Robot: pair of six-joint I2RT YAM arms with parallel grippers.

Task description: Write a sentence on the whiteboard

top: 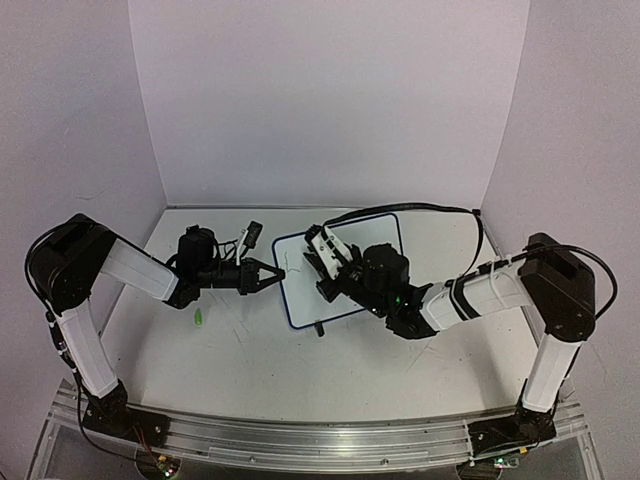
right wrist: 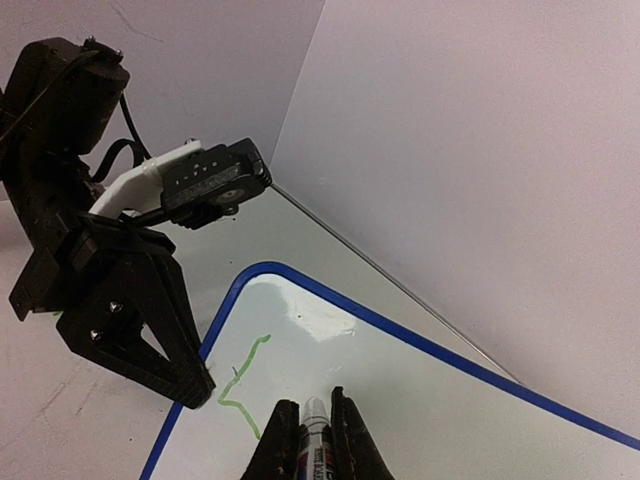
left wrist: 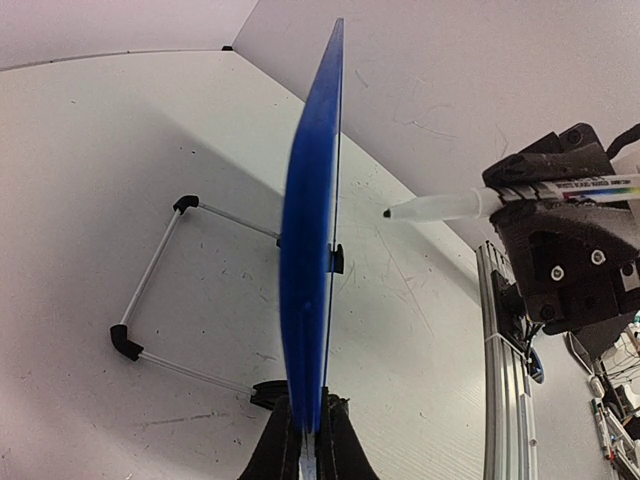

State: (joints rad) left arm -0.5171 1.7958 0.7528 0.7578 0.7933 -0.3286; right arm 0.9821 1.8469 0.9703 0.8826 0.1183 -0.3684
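The whiteboard stands tilted on its wire stand; it has a blue rim. My left gripper is shut on its left edge. In the left wrist view the board shows edge-on, pinched between my fingers. My right gripper is shut on a white marker. The marker's tip hangs a little off the board's face. In the right wrist view the marker sits between my jaws over the board. Of the sentence, only one short green stroke shows near the board's left edge.
A small green marker cap lies on the table left of the board. The grey walls close in behind and at both sides. The aluminium rail with the arm bases runs along the near edge. The left gripper's black fingers sit beside the stroke.
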